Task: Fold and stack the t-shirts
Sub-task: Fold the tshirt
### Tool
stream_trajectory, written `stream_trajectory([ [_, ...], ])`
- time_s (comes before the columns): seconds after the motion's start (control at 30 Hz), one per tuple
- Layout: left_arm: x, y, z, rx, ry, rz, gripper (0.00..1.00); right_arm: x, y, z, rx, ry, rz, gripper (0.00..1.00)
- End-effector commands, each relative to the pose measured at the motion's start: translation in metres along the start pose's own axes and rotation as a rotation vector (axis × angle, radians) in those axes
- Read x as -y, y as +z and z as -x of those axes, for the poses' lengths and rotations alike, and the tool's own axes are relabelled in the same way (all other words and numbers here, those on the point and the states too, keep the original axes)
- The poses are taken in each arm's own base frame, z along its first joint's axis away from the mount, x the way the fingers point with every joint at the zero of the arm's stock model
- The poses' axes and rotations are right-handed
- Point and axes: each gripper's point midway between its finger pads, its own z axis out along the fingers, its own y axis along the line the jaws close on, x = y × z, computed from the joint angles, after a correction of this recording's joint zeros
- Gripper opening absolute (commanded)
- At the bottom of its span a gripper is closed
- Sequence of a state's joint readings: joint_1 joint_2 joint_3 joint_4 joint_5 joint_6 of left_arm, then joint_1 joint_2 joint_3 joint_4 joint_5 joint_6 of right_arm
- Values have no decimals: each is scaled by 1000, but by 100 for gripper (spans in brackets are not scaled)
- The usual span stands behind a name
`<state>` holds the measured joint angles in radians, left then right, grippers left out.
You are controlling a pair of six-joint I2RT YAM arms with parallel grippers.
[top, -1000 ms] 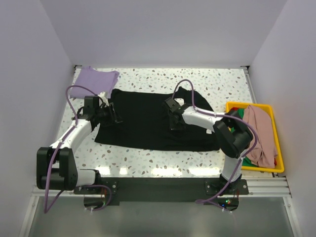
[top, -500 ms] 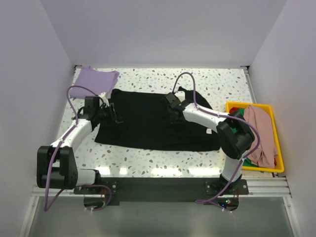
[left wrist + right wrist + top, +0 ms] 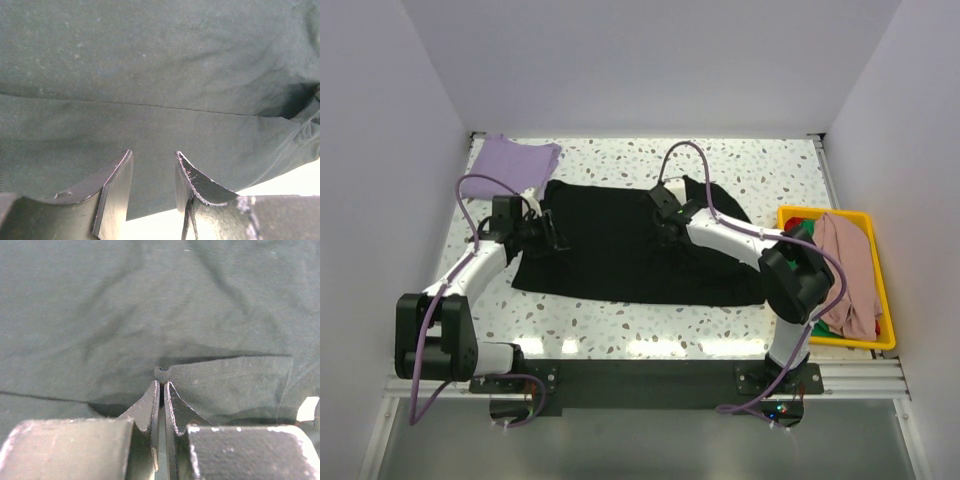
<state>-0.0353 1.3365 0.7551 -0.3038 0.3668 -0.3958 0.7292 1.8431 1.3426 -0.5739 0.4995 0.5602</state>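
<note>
The black shirt (image 3: 620,262) lies spread flat across the middle of the tabletop (image 3: 620,160), its near hem running in front of both my arms. My left pincer (image 3: 548,236) sits at the shirt's left edge. Its fingers (image 3: 117,182) stand apart with nothing between them, over dark cloth (image 3: 150,60) and a strip of pale tabletop at the hem. My right pincer (image 3: 663,230) is over the shirt's middle, a little farther in. From that wrist my fingers (image 3: 150,400) are drawn almost together, clamped on a small raised nub of a folded edge of the black shirt (image 3: 100,300).

Off to my right, clear of the black shirt, stands the yellow bin (image 3: 890,320). A pink shirt (image 3: 845,270) is draped over it, and green cloth (image 3: 807,232) shows at its far left corner. In the far left corner of the tabletop lies the lavender shirt (image 3: 510,160), folded, just beyond the black shirt's far left corner.
</note>
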Motion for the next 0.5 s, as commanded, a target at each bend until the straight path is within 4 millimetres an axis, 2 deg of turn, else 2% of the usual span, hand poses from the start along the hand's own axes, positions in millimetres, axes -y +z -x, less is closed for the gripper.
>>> stream_trajectory([
  [0.0, 6, 3, 2, 3, 47, -35, 43, -17, -9, 20, 95, -24, 26, 0],
  [0.1, 7, 4, 0, -5, 49, -39, 44, -22, -3, 9, 73, -62, 22, 7],
  [0.17, 6, 4, 0, -3, 50, -32, 44, -19, -2, 5, 60, -70, 13, 14],
  [0.2, 6, 4, 0, -2, 48, -30, 44, -15, -2, 2, 56, -73, 5, 26],
  [0.27, 5, 4, 0, -3, 48, -26, 44, -9, -7, 2, 66, -65, -8, 39],
  [0.3, 5, 5, -1, -6, 48, -26, 44, 0, -10, 6, 78, -48, -16, 49],
  [0.37, 4, 5, -1, -7, 47, -24, 44, 11, -11, 8, 70, -19, -15, 54],
  [0.43, 5, 5, -2, -9, 48, -28, 44, 35, -8, 11, 52, 51, -25, 55],
  [0.47, 5, 5, -2, -9, 48, -28, 44, 42, -5, 6, 25, 73, -11, 55],
])
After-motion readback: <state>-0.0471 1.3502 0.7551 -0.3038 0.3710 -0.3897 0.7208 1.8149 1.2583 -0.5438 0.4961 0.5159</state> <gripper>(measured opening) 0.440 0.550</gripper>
